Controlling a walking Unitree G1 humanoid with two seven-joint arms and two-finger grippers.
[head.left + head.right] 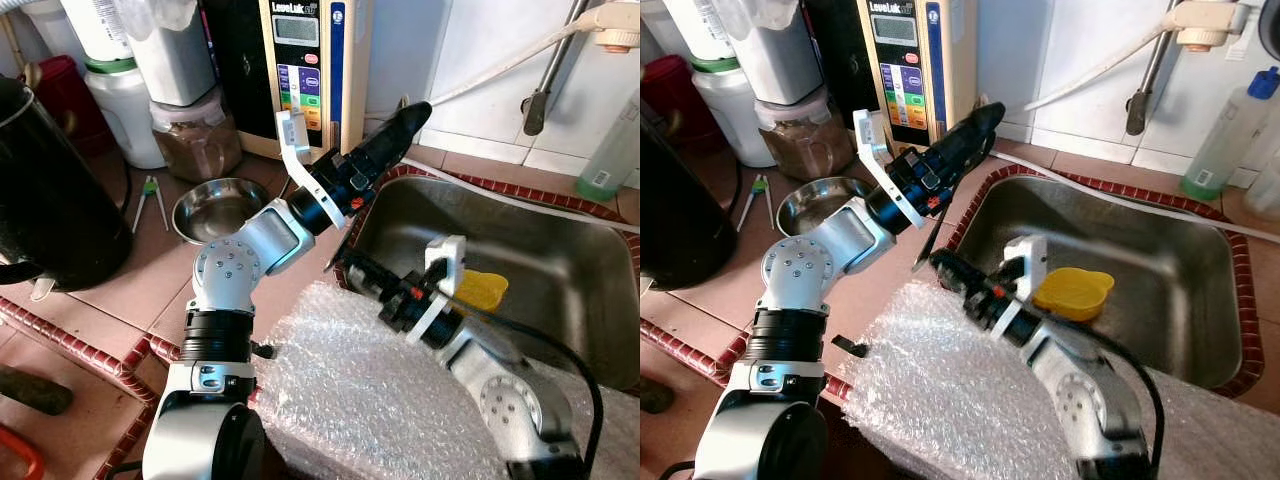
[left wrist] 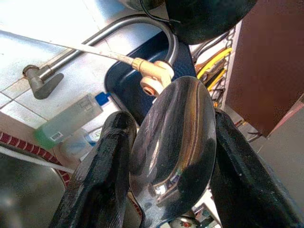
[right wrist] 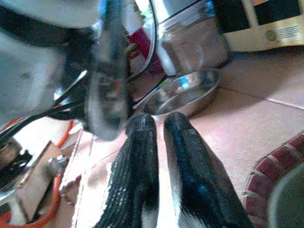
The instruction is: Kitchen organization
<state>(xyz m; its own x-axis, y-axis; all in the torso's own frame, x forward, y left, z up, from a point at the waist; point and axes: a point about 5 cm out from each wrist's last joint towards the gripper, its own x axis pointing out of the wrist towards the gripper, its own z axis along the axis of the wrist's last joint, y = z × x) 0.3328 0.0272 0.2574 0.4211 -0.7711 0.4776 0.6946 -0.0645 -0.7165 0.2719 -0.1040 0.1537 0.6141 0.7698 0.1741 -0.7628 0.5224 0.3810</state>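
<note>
two black fingers [image 2: 99, 180] of the left hand [image 1: 405, 120] clamp a shiny metal spoon [image 2: 173, 152], its bowl wedged between them and facing the wrist camera. the hand hangs above the sink's [image 1: 560, 270] near-left corner, pointing toward two o'clock; the spoon's long axis appears to run along the fingers. the right hand [image 1: 945, 265], fingers pressed together and empty, lies over bubble wrap [image 1: 370, 390] on the desk [image 1: 130, 290], pointing toward ten o'clock at a steel bowl [image 1: 215, 207].
</note>
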